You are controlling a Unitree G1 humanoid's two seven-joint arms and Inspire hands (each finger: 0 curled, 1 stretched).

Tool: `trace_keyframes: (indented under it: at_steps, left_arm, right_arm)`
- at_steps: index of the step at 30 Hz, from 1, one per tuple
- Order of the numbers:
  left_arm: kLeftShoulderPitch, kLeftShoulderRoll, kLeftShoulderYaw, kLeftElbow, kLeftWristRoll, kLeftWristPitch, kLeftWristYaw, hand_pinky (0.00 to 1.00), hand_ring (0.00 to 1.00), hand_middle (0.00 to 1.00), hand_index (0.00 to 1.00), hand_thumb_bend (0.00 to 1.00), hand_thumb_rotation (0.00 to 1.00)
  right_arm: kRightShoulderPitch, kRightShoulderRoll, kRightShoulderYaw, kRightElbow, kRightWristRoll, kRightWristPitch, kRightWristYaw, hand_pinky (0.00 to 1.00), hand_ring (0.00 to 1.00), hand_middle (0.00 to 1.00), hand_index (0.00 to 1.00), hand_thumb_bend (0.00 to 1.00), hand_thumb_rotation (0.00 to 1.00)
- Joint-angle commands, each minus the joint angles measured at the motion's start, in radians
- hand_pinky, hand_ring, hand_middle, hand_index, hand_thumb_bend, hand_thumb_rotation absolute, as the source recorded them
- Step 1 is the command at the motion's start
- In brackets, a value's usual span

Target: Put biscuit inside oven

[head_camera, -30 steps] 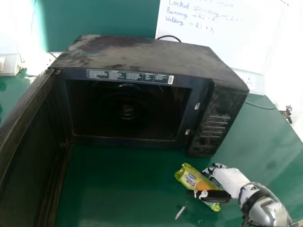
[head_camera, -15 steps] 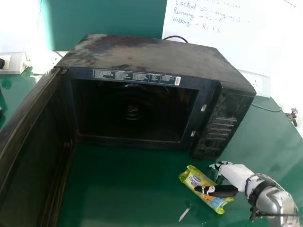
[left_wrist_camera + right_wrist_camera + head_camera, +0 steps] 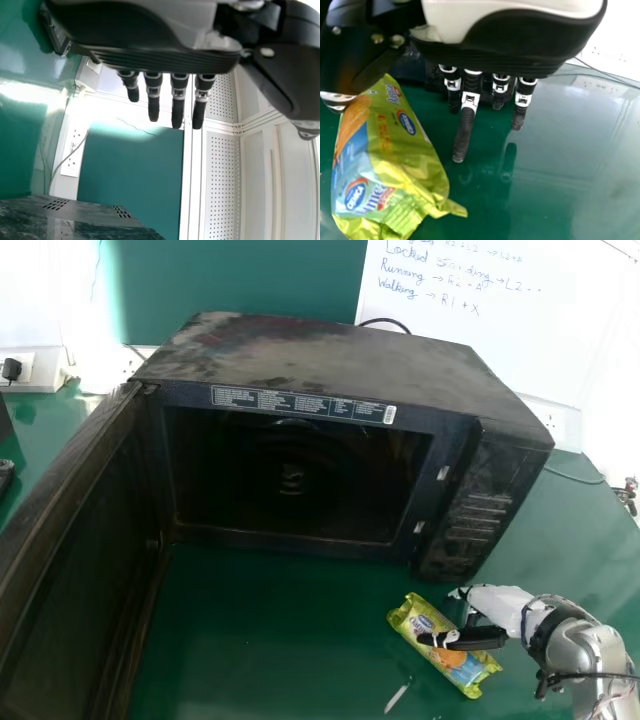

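Note:
My right hand is at the table's right front in the head view, its thumb over the biscuit packet. The yellow-green packet lies slanted on the table, in front of the oven's right corner. The black oven has its door swung wide at the left, its cavity dark. In the right wrist view, the thumb of my right hand overlaps the packet's edge; the fingers hang straight beside it, not wrapped round it. My left hand has straight fingers in the left wrist view, away from the packet.
The oven door stands along the left side of the green table. A small white strip lies in front of the packet. Behind the oven are a cable, wall sockets and a whiteboard.
The head view has turned left, so the scene sits farther right in it. My right thumb has shifted slightly toward the oven over the packet, which keeps about the same place before the oven.

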Motion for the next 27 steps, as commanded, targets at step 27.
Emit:
trace_keyframes:
  at_steps: [27]
  left_arm:
    - [-0.006,-0.004,-0.003,-0.003,0.001,-0.013,0.005,0.96,0.91,0.9,0.87,0.96,0.94]
  right_arm:
    - [0.313,0.156,-0.09,-0.207,-0.183,0.249,-0.271,0.84,0.93,0.94,0.91,0.97,0.39]
